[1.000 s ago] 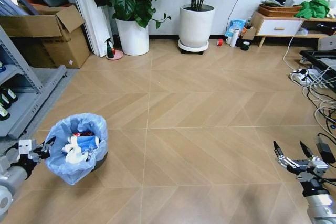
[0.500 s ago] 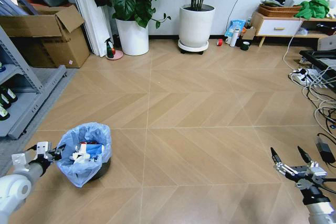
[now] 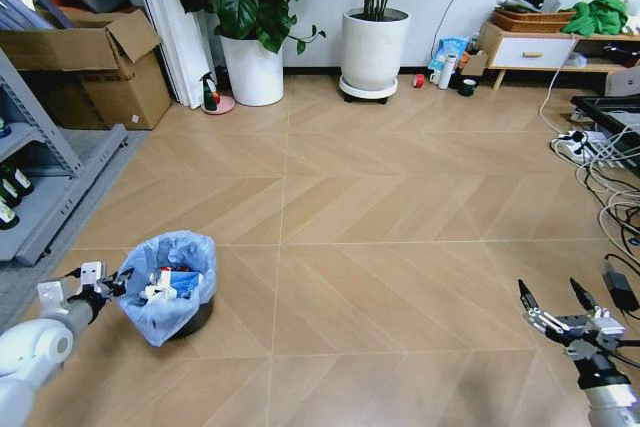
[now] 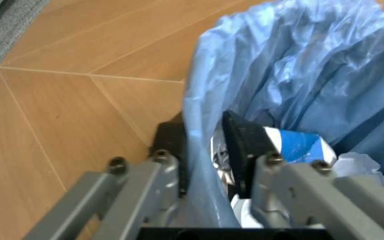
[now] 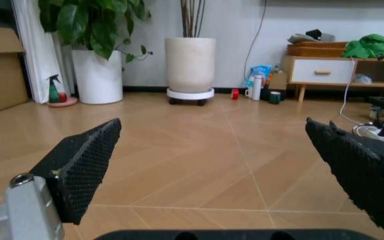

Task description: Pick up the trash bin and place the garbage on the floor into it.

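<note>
The left gripper (image 4: 205, 150) is opening around the trash bin's (image 3: 172, 292) crinkled blue liner rim; the right gripper (image 3: 556, 303) hangs wide above chevron floor (image 3: 380, 277).

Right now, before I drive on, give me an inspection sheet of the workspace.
Surface: the floor, no loose litter seen.
Job's things: the trash bin stands at the robot's left front, garbage inside the blue liner.
Clutter: bottle, mug and small items by the far wall.
Grippers: left gripper opening around the trash bin rim; right gripper open, low at the right.
Cables: tangle along the right edge.
Surroundings: two plant pots, cardboard boxes, shelving.
</note>
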Available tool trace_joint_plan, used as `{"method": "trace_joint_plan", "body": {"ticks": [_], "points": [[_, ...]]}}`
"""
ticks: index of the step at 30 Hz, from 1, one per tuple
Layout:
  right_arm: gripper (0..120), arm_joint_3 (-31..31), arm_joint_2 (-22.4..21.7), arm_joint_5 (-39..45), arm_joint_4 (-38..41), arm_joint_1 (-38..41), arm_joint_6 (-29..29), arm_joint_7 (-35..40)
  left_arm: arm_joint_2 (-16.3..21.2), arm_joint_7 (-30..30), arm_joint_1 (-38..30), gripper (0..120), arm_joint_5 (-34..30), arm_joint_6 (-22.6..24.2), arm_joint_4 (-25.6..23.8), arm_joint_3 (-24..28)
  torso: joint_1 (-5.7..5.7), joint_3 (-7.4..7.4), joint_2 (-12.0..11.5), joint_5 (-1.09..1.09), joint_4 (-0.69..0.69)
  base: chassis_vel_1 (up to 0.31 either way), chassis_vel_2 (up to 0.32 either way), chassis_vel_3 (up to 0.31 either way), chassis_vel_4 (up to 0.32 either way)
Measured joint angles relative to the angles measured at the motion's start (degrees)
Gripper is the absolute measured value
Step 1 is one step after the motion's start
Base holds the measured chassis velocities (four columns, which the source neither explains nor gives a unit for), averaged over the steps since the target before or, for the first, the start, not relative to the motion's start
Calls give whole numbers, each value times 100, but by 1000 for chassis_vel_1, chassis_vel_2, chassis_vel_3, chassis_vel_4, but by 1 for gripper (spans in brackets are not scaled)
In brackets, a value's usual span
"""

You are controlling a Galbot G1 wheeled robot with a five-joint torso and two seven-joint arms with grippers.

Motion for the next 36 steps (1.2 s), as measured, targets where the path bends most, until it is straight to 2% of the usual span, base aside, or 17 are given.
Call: {"method": "trace_joint_plan", "body": {"ticks": [1, 6, 9, 11, 13, 15, 17, 19, 21, 27, 29, 31, 32, 35, 36], "points": [[100, 4, -16, 5, -13, 6, -3, 3, -4, -3, -47, 32, -4, -1, 24, 29, 0, 0, 0, 1, 0, 0, 0, 0, 0], [100, 9, -58, 22, -34, 24, -13, 17, -13, -12, -109, 44, -9, -2, 47, 58, 0, 0, 0, 1, 0, 0, 0, 0, 0], [100, 5, -93, 35, -64, 53, -21, 34, -16, -72, -112, 61, -7, -34, 47, 36, 0, 0, 0, 0, 0, 0, 0, 0, 0], [100, 1, -96, 38, -69, 55, -22, 36, -15, -101, -92, 65, -6, -48, 35, -4, 0, 0, 0, 0, -1, 0, 0, 0, 0], [100, -9, -104, 44, -71, 56, -25, 37, -2, -200, -5, 74, 15, -87, -24, -132, 0, 0, 0, 1, -1, 0, 0, 0, 0], [100, -15, -111, 52, -70, 60, -26, 44, 0, -363, 114, 83, 80, -216, -103, -262, 0, 0, 0, 2, -1, 0, 0, 0, 0], [100, -18, -114, 55, -67, 61, -29, 61, 0, -412, 169, 85, 119, -287, -134, -306, 0, 0, 0, 2, 0, 0, 0, 0, 0], [100, -42, -127, 62, 16, 51, -87, 224, -17, -495, 404, 97, 294, -591, -238, -494, 0, 0, 0, 1, 0, 0, 0, 0, 0], [100, -45, -131, 64, 42, 48, -108, 265, -23, -501, 440, 97, 297, -616, -258, -531, 0, 0, 0, 1, 0, 0, 0, 0, 0], [100, -9, -183, 65, 309, -46, -178, 402, -119, -520, 808, 100, 299, -927, -536, -1083, -1, 0, 0, 1, 0, 0, 0, 0, 0], [100, 75, -168, 52, 508, -130, -131, 414, -253, -505, 1055, 100, 374, -1145, -860, -1474, -1, 0, 0, 2, 0, 0, 0, 0, 0], [100, 91, -160, 53, 542, -147, -124, 420, -270, -501, 1089, 100, 394, -1170, -906, -1519, -1, 0, 0, 2, 0, 0, 0, 0, 0], [100, 160, -123, 56, 694, -239, -57, 423, -393, -484, 1284, 100, 524, -1293, -1231, -1798, -1, -1, 0, 0, 0, 0, 0, 0, 0], [100, 300, -68, 90, 951, -394, 21, 409, -519, -462, 1563, 100, 596, -1367, -1780, -2124, -1, -1, 0, 1, 0, 0, 0, 0, 0], [100, 300, -68, 90, 951, -394, 21, 409, -519, -462, 1563, 100, 596, -1367, -1780, -2124, -1, -1, 0, 1, 0, 0, 0, 0, 0]]}}
